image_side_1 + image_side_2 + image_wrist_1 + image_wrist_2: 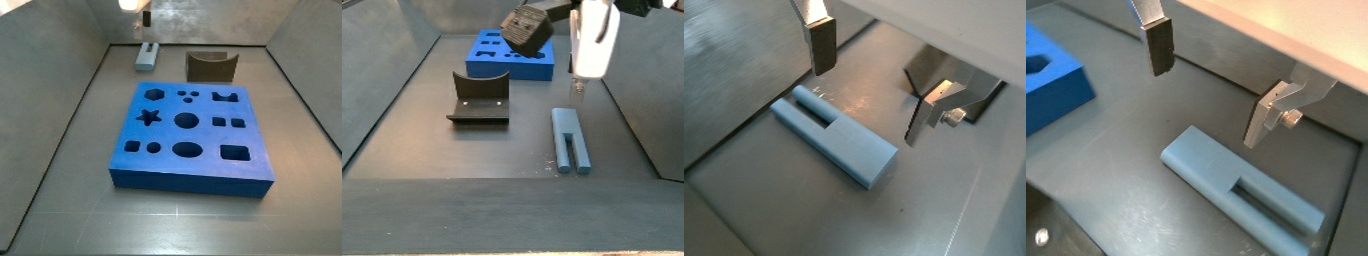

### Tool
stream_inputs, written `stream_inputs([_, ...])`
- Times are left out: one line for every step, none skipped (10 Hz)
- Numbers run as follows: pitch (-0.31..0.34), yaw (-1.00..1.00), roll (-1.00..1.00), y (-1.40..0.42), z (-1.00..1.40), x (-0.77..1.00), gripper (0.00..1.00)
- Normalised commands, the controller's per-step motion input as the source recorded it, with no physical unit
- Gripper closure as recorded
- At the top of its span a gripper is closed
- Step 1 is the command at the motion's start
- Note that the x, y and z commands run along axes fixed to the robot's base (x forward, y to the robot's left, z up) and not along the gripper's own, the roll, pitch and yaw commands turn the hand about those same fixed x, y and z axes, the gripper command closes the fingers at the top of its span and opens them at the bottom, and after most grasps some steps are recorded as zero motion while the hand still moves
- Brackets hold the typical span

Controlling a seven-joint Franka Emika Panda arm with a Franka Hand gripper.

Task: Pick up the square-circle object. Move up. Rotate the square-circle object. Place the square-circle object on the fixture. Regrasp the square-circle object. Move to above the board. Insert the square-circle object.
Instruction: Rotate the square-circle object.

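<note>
- Blue-grey and slotted, the square-circle object (571, 141) is lying flat on the counter (462, 155), near a side wall and apart from the board (190, 136).
- Spread wide and holding nothing, the claw (882, 78) is hovering just above the object's far end, fingers (1158, 46) clear of it.
- Beside it, the fixture (478, 98) is sitting unoccupied.

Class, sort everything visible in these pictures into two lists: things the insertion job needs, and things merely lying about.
Needed for the job:
square-circle object, lying flat on the floor
fixture, empty
board
gripper, open, hovering above the object

Lying about:
nothing visible
</note>
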Motion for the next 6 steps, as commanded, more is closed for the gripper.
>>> stream_inputs([-0.001, 1.0, 0.0, 0.0, -0.04, 0.03, 0.0])
stream_inputs([-0.001, 1.0, 0.0, 0.0, -0.04, 0.03, 0.0])
stream_inputs([-0.001, 1.0, 0.0, 0.0, -0.04, 0.03, 0.0])
stream_inputs([-0.001, 1.0, 0.0, 0.0, -0.04, 0.03, 0.0])
stream_inputs([-0.001, 1.0, 0.0, 0.0, -0.04, 0.03, 0.0])
stream_inputs([-0.001, 1.0, 0.0, 0.0, -0.04, 0.03, 0.0])
